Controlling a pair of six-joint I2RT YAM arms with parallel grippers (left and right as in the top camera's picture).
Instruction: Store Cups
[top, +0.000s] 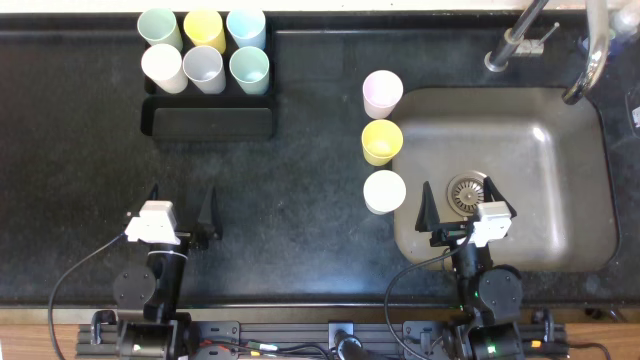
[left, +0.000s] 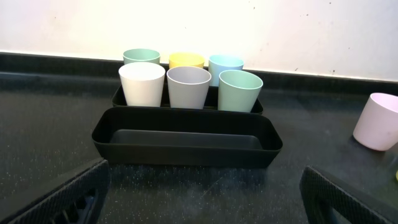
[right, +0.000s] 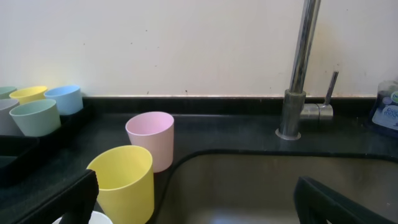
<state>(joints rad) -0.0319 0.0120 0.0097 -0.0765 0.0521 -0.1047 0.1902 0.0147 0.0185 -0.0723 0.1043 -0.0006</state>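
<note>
A black two-part tray (top: 210, 123) sits at the back left of the dark counter. Its rear part holds several pastel cups (top: 205, 65), upright in two rows; its front part (left: 186, 140) is bare. Three loose cups stand in a line along the sink's left edge: pink (top: 382, 92), yellow (top: 382, 141) and white (top: 384, 191). My left gripper (top: 182, 203) hangs open in front of the tray, nothing between its fingers (left: 68, 194). My right gripper (top: 460, 202) is open above the sink, just right of the white cup, with the yellow cup (right: 122, 183) and pink cup (right: 151, 138) close ahead.
The steel sink (top: 560, 160) fills the right side, its drain (top: 467, 192) close to my right gripper. A faucet (top: 515, 35) rises at the back, and a soap bottle (right: 388, 107) stands at the far right. Bare counter (top: 300, 200) lies between tray and sink.
</note>
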